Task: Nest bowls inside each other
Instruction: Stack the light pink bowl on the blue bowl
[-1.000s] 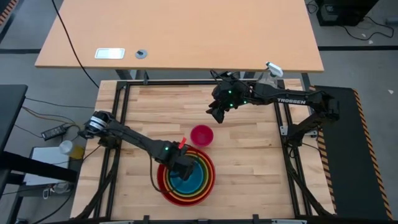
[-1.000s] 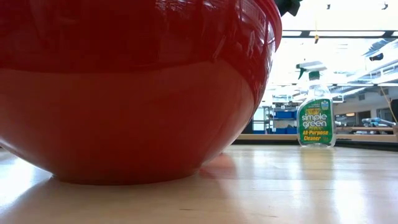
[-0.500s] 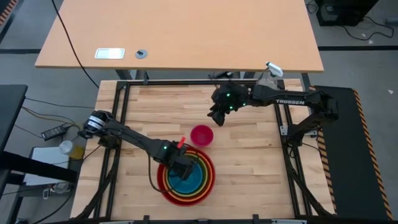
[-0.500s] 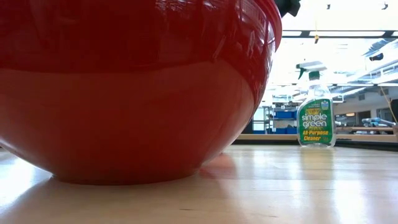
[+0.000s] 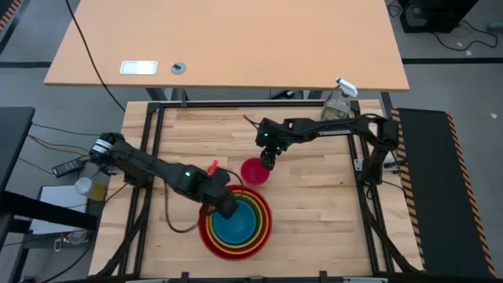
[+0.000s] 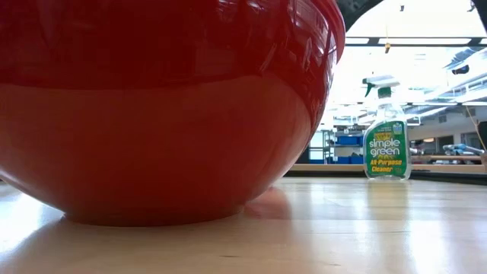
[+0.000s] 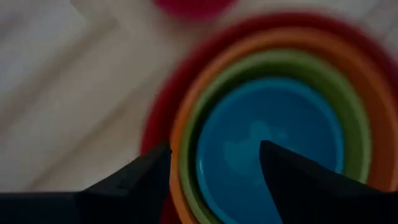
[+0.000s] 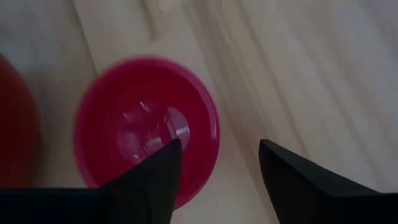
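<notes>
Near the table's front edge stands a nested stack: the red bowl (image 5: 211,236) outermost, then orange (image 7: 186,118), lime green (image 7: 211,81) and blue (image 5: 234,226) inside. The red bowl (image 6: 152,106) rests on its base on the wood. My left gripper (image 5: 223,207) hangs open above the stack's far-left rim, and in the left wrist view my left gripper (image 7: 214,180) frames the blue bowl (image 7: 273,137) without touching it. The magenta pink bowl (image 5: 253,170) stands upright on the table just beyond the stack. My right gripper (image 5: 267,161) hovers open over the far right rim of the pink bowl (image 8: 146,127).
A clear spray bottle (image 5: 338,102) stands at the table's far right corner, and the bottle (image 6: 386,137) also shows in the low view. Bare wood (image 5: 189,134) lies to the far left and on the right (image 5: 322,204). A second table (image 5: 236,39) stands beyond the far edge.
My left gripper has risen out of the blue bowl; the blue bowl stays nested in the stack. My right gripper has come down toward the near side, from above the table's far part to just over the pink bowl.
</notes>
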`<state>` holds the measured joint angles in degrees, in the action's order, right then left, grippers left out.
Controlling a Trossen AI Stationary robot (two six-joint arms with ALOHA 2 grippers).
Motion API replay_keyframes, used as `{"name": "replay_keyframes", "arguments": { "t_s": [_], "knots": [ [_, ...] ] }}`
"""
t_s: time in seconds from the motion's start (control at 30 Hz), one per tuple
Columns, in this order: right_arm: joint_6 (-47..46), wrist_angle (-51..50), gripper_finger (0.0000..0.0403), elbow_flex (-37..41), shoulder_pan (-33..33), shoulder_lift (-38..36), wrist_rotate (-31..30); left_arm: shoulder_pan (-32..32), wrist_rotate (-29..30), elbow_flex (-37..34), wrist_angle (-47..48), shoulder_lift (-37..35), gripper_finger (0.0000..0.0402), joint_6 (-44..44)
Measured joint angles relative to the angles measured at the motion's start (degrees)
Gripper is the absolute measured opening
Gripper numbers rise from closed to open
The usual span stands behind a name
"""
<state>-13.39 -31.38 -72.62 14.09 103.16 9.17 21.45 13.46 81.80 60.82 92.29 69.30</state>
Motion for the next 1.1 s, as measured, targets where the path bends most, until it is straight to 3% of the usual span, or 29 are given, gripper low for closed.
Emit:
{"name": "replay_keyframes", "arguments": {
  "t_s": [0.2, 0.4, 0.9, 1.1],
  "knots": [
    [2.35, -0.03, 0.0227, 0.0, 0.35, 4.31, 2.29, -0.15, 11.0, 0.0, 5.06, -7.46, 0.0249, -2.18],
    [3.09, 0.55, 0.0193, -0.02, -0.09, 6.62, 2.14, -0.72, 17.46, 0.0, 9.45, -12.11, 0.0249, -1.5],
    [2.47, 1.76, 0.0054, -0.02, -0.68, 8.41, 0.11, -0.62, 18.25, -0.02, 11.95, -12.59, 0.0249, -1.53],
    [2.46, -0.02, 0.002, -0.02, -0.05, 6.87, 4.08, -0.17, 16.74, -0.02, 11.73, -12.59, 0.0249, -2.93]
  ]
}}
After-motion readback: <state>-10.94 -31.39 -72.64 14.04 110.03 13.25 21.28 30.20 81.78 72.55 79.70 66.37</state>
